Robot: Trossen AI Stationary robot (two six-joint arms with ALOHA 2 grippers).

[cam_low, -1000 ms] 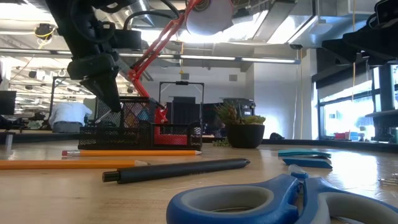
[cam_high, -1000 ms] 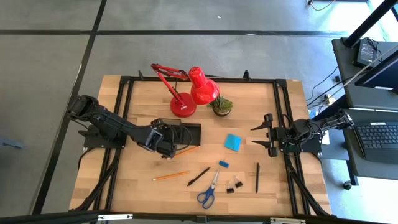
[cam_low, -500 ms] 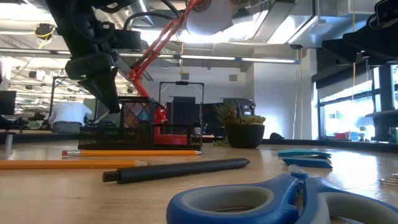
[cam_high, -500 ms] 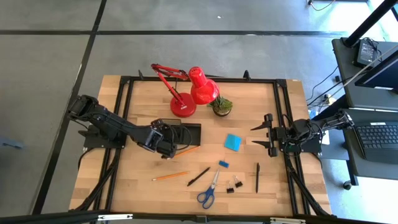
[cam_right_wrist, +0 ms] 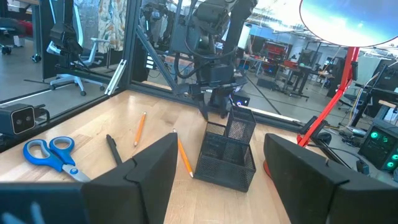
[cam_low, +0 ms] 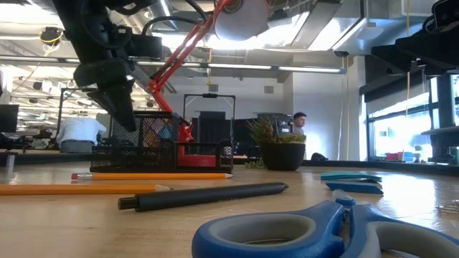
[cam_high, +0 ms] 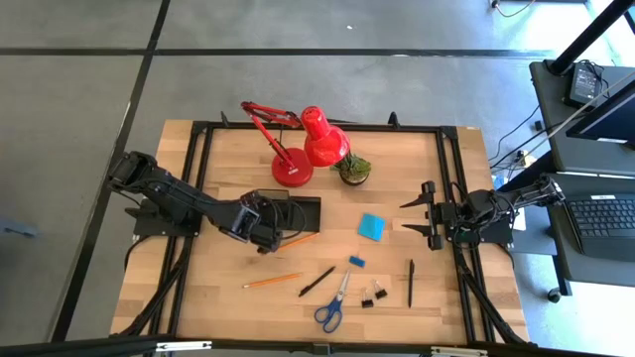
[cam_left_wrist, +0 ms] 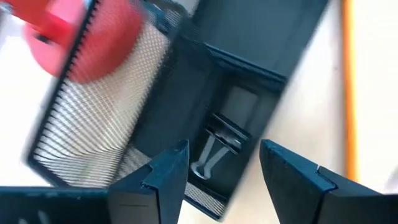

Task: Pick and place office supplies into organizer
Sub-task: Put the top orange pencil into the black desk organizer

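Observation:
My left gripper (cam_high: 270,230) hangs open over the left part of the black mesh organizer (cam_high: 298,210), just above it in the low view (cam_low: 120,115). In the left wrist view its fingers frame a black binder clip (cam_left_wrist: 214,155) lying on the floor of one compartment. My right gripper (cam_high: 417,216) waits open at the table's right edge. Loose on the table lie two orange pencils (cam_high: 298,240) (cam_high: 272,281), two black pens (cam_high: 317,282) (cam_high: 411,283), blue-handled scissors (cam_high: 332,305), a blue note pad (cam_high: 372,226), a small blue eraser (cam_high: 356,261) and binder clips (cam_high: 374,294).
The red desk lamp (cam_high: 308,144) and a small potted plant (cam_high: 353,169) stand just beyond the organizer toward the far edge. A black frame (cam_high: 198,178) runs round the table. Bare wood lies between the note pad and my right gripper. People show in the room behind.
Both arms have kept their places. A person's head has come into sight in the room behind the plant in the low view.

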